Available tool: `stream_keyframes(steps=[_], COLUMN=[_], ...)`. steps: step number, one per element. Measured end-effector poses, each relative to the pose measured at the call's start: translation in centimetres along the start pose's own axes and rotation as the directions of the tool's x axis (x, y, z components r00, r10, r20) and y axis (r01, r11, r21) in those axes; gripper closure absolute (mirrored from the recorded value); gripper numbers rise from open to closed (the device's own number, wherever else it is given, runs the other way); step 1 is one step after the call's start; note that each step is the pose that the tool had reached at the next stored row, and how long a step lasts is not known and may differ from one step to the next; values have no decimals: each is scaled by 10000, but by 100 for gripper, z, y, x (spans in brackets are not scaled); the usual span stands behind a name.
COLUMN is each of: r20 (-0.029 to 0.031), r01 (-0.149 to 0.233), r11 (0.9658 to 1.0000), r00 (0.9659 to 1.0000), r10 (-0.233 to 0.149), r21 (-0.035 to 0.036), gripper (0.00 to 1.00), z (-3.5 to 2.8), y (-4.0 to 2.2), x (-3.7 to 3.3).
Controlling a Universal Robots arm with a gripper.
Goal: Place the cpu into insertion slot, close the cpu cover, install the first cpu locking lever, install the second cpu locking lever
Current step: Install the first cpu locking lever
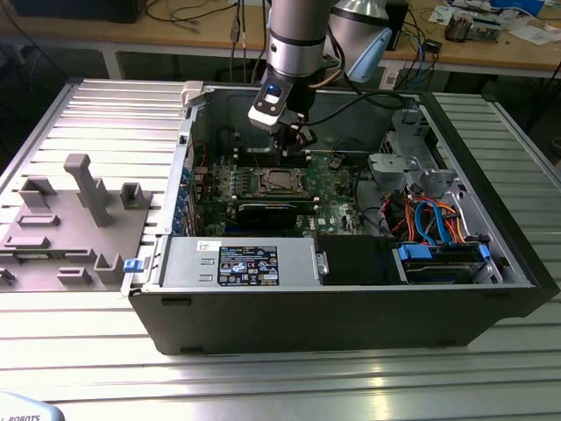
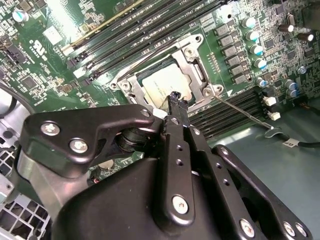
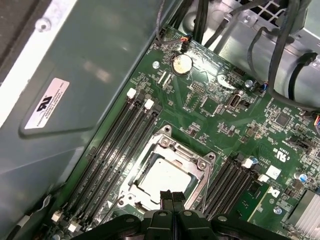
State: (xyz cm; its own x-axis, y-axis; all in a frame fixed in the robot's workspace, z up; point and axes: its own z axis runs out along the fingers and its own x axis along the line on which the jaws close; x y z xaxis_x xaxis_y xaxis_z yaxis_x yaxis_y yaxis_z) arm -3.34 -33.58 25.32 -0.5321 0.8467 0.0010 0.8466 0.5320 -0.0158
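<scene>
Open computer case (image 1: 351,307) on slatted table (image 1: 263,381): motherboard (image 1: 337,189) flat inside, power supply (image 1: 250,263) along near wall, cabled drive bay (image 1: 438,254) at exterior view's right. Cpu (image 2: 161,82) seated in insertion slot (image 2: 125,82), cpu cover (image 3: 182,150) lying down around it. Gripper (image 3: 172,196) empty, fingers pressed together, tips hovering just over cpu's edge; contact unclear.

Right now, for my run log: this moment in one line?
cpu: seated | cpu cover: down around it | gripper: shut, tip over cover edge
</scene>
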Motion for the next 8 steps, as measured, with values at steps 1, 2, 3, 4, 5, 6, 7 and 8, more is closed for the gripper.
stream_keyframes(steps=[1, 2, 3, 4, 5, 6, 7, 8], r20=[0, 1, 1, 2, 3, 4, 6, 6], r01=[64, 99, 142, 184, 223, 313, 378, 432], r11=[10000, 10000, 9999, 9998, 9998, 9995, 9993, 9991], r00=[10000, 10000, 9999, 9998, 9998, 9995, 9993, 9991], r10=[-64, -99, -142, -184, -223, -313, -378, -432], r21=[0, 0, 0, 0, 0, 0, 0, 1], gripper=[89, 89, 89, 89, 89, 89, 89, 89], z=[0, 0, 0, 0, 0, 0, 0, 0], y=[0, 0, 0, 0, 0, 0, 0, 0], x=[0, 0, 0, 0, 0, 0, 0, 0])
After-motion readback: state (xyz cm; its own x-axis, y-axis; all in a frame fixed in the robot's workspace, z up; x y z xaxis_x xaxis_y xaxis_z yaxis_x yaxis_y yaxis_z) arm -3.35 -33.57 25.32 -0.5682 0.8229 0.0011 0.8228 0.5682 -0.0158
